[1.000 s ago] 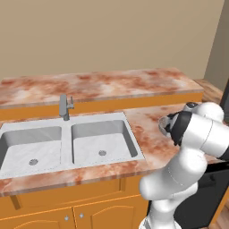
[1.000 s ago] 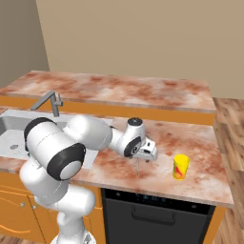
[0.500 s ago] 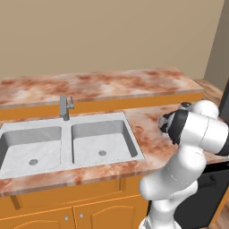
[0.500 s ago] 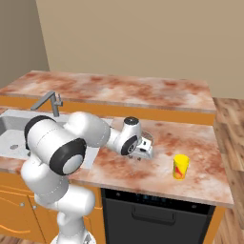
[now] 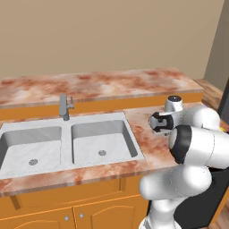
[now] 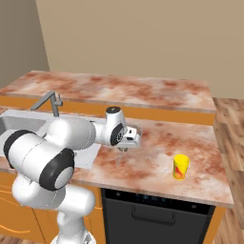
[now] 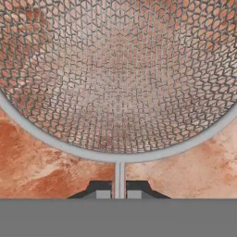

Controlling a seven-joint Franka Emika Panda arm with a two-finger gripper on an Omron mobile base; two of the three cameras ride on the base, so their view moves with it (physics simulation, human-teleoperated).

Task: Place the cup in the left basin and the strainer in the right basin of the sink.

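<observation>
The two-finger gripper has its dark tips closed on the thin metal handle of the round grey wire-mesh strainer, whose bowl extends straight ahead of the fingers. The double grey steel sink lies to the left (both basins look empty); the small yellow cup stands on the counter, well right of the strainer.

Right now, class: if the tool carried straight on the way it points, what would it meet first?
Probably the mottled reddish counter behind the round grey wire-mesh strainer, whose thin handle already sits between the tool's fingertips, though depth is unclear.
</observation>
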